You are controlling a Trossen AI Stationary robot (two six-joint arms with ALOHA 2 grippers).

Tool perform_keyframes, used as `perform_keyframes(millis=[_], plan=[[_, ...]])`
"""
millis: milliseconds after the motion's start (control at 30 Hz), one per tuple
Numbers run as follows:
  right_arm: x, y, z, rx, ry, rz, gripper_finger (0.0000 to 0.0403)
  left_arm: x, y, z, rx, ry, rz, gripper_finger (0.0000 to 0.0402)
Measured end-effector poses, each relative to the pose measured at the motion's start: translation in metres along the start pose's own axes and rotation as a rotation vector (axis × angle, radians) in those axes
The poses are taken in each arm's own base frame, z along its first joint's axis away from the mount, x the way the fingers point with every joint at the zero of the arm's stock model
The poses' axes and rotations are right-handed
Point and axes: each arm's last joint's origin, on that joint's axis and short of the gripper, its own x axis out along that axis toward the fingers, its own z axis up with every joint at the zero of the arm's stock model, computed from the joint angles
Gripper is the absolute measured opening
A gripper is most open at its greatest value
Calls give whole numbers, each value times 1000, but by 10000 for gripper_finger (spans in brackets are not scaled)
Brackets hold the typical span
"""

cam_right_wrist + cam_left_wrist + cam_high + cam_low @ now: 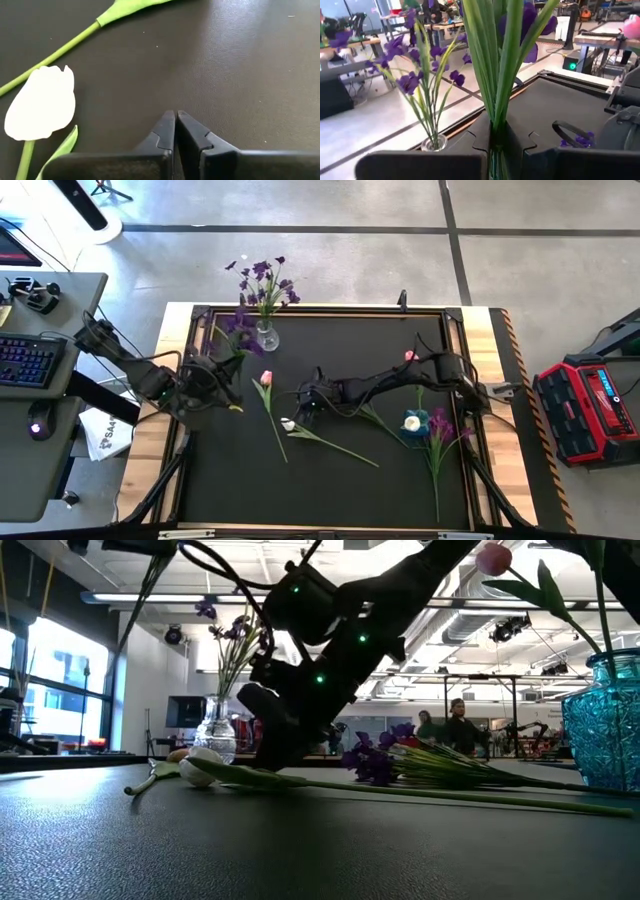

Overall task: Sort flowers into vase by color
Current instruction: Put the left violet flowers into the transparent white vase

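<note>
- At the left of the black, faintly leathery worktop [220, 470], the left gripper [232, 370] had its fingers pinched on a purple spray [240, 328], whose flat green blades rose between them in the left wrist view, just beside the clear glass vase [267, 337].
- That rounded glass vase already carried a bunch of purple blossoms [265, 280] on thin stems, so part of the purple sorting looked done.
- Just right of it, a pink tulip [266, 378] lay flat on the worktop, bud toward the far edge and slim stem trailing toward the near edge, not yet sorted.
- Near the middle, a white tulip [288, 424] lay with its smooth, egg-shaped bud beside the right gripper [310, 406]; the long stem and pointed leaf ran off to the right.
- The right gripper hung low over the worktop, its fingers pressed together on nothing, the white bud close beside them and, it seemed, not touching.
- Further right stood a faceted teal glass vase [418, 422], apparently holding a pink tulip bud [410, 356] and a white one [411, 422], though the arm hid part of it.
- Beside that vase lay another purple spray [440, 425], still to be moved.
- By my reading, the task was roughly half finished.
</note>
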Motion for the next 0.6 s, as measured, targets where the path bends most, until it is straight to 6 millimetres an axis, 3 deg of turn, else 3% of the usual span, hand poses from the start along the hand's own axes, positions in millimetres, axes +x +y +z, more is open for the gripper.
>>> perform_keyframes(millis=[600], plan=[[2,11,2,44,-27,161,0,2,-12,-1,51,-5,-3,12]])
